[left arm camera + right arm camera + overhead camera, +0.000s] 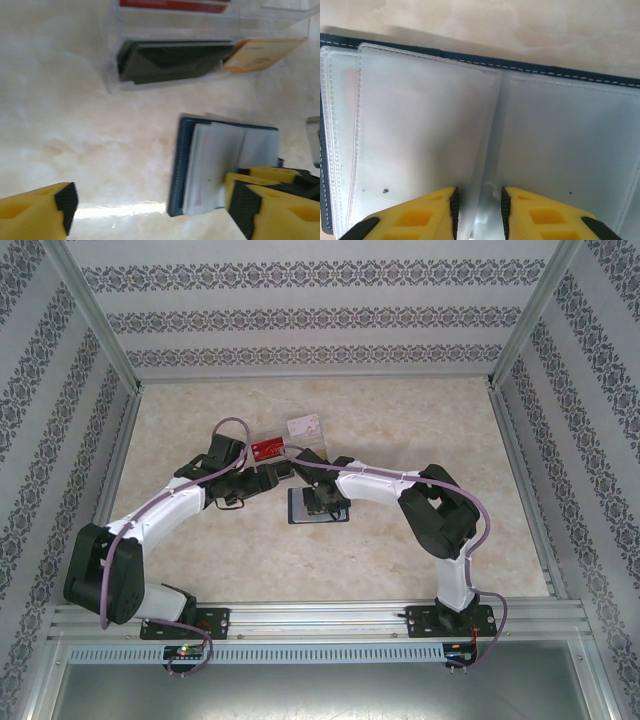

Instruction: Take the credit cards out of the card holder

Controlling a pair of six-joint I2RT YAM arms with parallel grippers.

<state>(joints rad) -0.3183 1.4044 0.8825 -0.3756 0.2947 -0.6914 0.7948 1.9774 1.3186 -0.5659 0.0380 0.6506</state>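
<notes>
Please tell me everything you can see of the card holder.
The card holder lies open and flat on the table, near the middle. Its cover is dark navy with pale stitching; inside are cloudy clear plastic sleeves. The right gripper straddles the sleeves' middle fold; whether it grips cannot be told.

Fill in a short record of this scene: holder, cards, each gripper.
card holder: open on table, visible clear sleeves look empty
cards out: red card, white-pinkish card, black card, orange-gold card, beyond the holder
left gripper: open, holding nothing
right gripper: jaws narrow, astride sleeve fold; grip unclear
</notes>
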